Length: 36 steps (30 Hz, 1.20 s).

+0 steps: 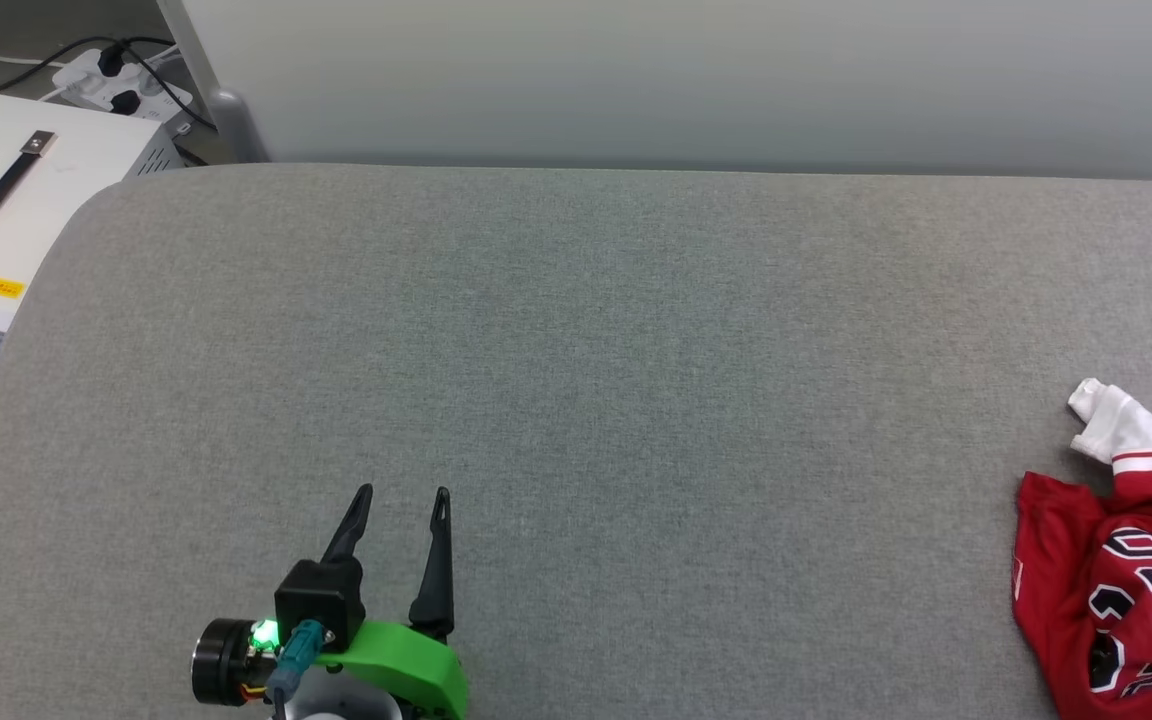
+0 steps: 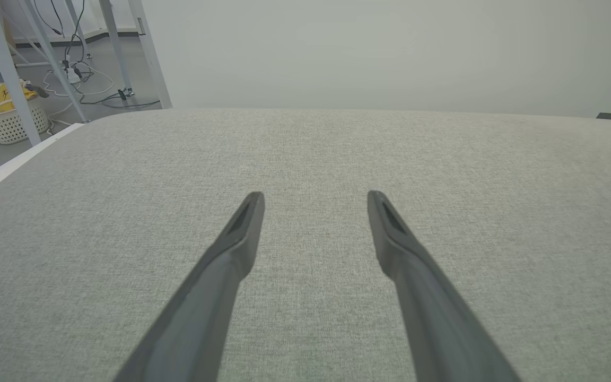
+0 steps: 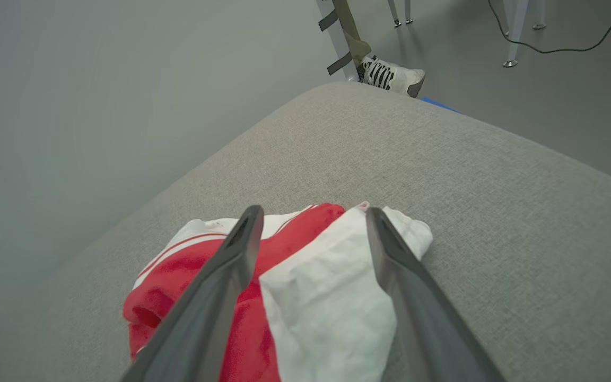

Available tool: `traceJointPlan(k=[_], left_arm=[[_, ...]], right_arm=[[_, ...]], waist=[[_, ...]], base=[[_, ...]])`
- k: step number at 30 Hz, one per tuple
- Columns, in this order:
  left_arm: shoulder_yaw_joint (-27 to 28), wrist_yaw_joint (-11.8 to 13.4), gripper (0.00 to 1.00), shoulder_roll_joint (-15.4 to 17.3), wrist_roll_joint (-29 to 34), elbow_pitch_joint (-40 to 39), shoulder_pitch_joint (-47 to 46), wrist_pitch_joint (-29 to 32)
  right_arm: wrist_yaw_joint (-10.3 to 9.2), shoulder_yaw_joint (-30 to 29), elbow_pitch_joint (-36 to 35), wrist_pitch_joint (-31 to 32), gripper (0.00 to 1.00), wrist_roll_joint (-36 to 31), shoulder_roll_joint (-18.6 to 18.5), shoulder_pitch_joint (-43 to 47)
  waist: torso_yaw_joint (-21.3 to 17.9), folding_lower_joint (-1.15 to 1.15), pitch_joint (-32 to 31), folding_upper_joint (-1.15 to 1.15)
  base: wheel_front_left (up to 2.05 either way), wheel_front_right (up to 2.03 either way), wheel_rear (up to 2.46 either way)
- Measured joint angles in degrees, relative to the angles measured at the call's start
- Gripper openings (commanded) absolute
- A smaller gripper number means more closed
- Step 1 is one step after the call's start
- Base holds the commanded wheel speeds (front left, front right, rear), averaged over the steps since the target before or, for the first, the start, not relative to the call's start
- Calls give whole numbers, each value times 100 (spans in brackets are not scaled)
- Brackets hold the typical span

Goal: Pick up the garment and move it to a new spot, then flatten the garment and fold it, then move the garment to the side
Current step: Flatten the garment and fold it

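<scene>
Left gripper (image 1: 404, 490): two long dark fingers spread wide over bare fabric at the table's near left part.
Right gripper (image 3: 313, 209): fingers equally wide apart, straddling the garment at the table's right end, not clamped on it.
Table (image 1: 576, 350): large, grey fabric top, rounded corners.
Garment (image 1: 1116, 560): red shirt, white sleeves, striped trim, black white-edged lettering; crumpled at the table's right edge, one white sleeve between the right fingers.
Box (image 1: 26, 190): white, dark strap handle, yellow label; beyond the table's far left corner.
Basket (image 2: 6, 119): white, on the floor left of the table.
Shoe (image 3: 393, 76): a person's, pale with dark stripes; past the table's far corner.
</scene>
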Motion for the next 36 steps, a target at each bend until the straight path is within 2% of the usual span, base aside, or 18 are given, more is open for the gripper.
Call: traceJointPlan(k=[4,8,14,17,22,26,30,36], left_arm=[[14,-1,100,0,8,-35,2,0],[24,-1,100,0,31,-73,0,0],[25,-2,100,0,115,-201,-18,0],[30,-2,100,0,154,-257,-46,0],[22,-1,100,0,158,-408,-171,0],[-3,0,100,0,156,-491,-274,1],[-57,31,100,0,151,-543,-396,0],[-179,52,100,0,108,-559,-618,1]], right_arm=[[0,-475,-782,-3,100,-1000,123,0],[0,-446,-1445,287,100,-1688,-22,-182],[0,-22,-2424,1917,100,-2247,-617,-933],[0,332,-2568,2903,100,-2183,-861,-1237],[0,956,-2426,4604,100,-2049,-1347,-1617],[0,1268,-2056,5598,100,-1826,-1451,-1946],[0,1481,-1527,6048,100,-1856,-1444,-2312],[0,1664,-456,6065,100,-2089,-1128,-2663]], waist=[[-29,0,8,0],[-53,0,37,0],[-40,0,124,0],[-4,0,193,0],[76,0,341,0],[144,0,509,0],[211,0,717,0],[316,0,1065,0]], base=[[0,0,0],[0,0,0],[0,0,0],[0,0,0],[0,0,0],[0,0,0],[0,0,0],[0,0,0]])
